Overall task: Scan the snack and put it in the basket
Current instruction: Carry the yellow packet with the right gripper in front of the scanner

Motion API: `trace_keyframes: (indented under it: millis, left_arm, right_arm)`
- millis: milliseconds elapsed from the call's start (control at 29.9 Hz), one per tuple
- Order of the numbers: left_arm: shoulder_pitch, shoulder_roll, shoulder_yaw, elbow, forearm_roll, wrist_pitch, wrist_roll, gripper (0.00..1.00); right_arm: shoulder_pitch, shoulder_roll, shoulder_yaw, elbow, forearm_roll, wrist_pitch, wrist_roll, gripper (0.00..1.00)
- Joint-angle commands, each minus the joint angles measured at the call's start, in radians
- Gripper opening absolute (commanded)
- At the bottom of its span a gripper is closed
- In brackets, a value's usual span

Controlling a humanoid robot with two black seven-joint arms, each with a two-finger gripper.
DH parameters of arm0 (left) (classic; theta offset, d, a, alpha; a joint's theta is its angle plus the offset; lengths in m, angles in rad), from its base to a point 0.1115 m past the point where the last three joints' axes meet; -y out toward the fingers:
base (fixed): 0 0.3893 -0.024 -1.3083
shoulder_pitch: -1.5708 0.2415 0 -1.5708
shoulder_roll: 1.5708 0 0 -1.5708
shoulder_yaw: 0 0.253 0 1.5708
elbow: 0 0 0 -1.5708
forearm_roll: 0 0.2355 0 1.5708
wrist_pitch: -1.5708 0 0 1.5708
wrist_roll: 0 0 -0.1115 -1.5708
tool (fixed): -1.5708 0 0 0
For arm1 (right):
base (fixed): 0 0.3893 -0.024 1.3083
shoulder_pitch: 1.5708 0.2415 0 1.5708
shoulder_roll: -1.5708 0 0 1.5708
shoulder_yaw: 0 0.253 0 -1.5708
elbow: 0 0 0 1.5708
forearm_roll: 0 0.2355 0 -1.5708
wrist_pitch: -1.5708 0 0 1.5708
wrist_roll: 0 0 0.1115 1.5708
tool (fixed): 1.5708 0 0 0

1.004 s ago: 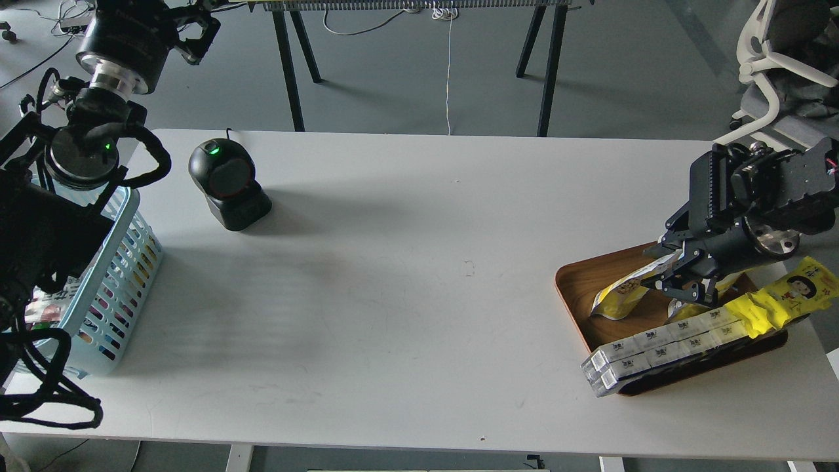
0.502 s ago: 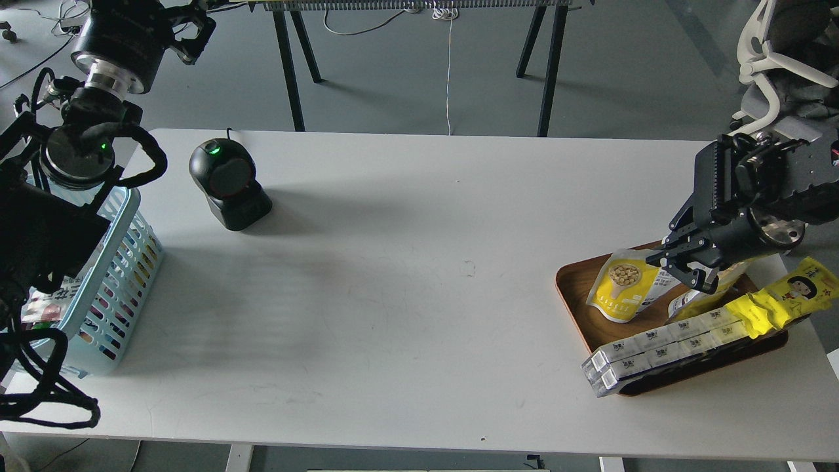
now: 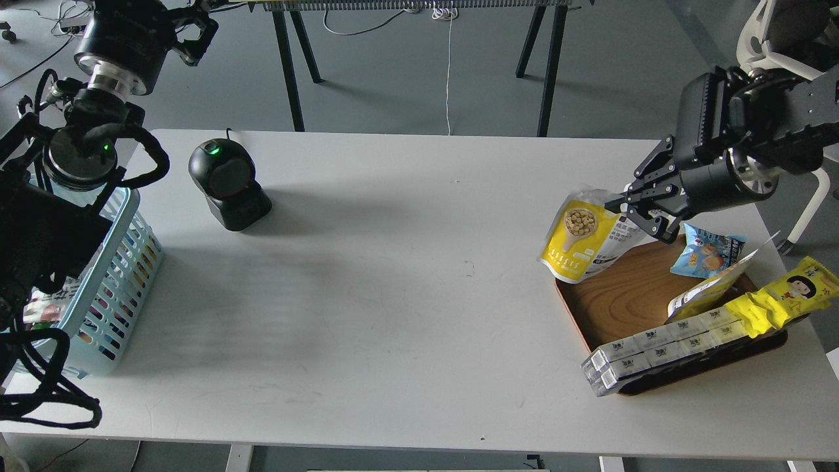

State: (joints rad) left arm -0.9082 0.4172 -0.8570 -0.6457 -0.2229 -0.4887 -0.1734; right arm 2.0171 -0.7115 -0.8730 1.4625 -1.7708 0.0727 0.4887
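Observation:
The snack (image 3: 580, 237) is a yellow and white pouch with a picture of round beige nuts. My right gripper (image 3: 634, 211) is shut on its upper right edge and holds it in the air over the left end of the wooden tray (image 3: 623, 292). The light blue basket (image 3: 124, 262) with slotted sides stands at the table's left edge, partly hidden by my left arm. My left gripper (image 3: 193, 29) is high at the far left, above the table's back edge; its fingers are dark and cannot be told apart.
A black barcode scanner (image 3: 228, 183) with a green light stands at the back left. On the tray lie a small blue packet (image 3: 708, 250), a second yellow and white pouch (image 3: 711, 283), a long yellow wrapper (image 3: 783, 298) and stacked white boxes (image 3: 662, 351).
My right gripper has lifted the snack pouch out of the tray and moved it up and to the left. The blue packet is now uncovered. The left arm has barely moved.

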Motion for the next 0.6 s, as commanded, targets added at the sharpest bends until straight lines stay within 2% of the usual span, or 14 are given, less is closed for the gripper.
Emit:
trace_keyframes:
  millis: [0, 201, 569]
  left_arm:
    - [-0.001, 0.0, -0.001, 0.0, 0.0, 0.0, 0.0, 1.0]
    - [-0.001, -0.003, -0.001, 0.0, 0.0, 0.0, 0.0, 1.0]
    - [-0.001, -0.005, -0.001, 0.0, -0.001, 0.0, 0.0, 1.0]
  right_arm:
    - [0.035, 0.082, 0.003, -0.005, 0.074, 0.001, 0.0, 0.0]
    - [0.02, 0.253, 0.035, -0.054, 0.166, 0.001, 0.0, 0.0]
    - [-0.081, 0.575, 0.075, -0.28, 0.249, 0.001, 0.0, 0.0]
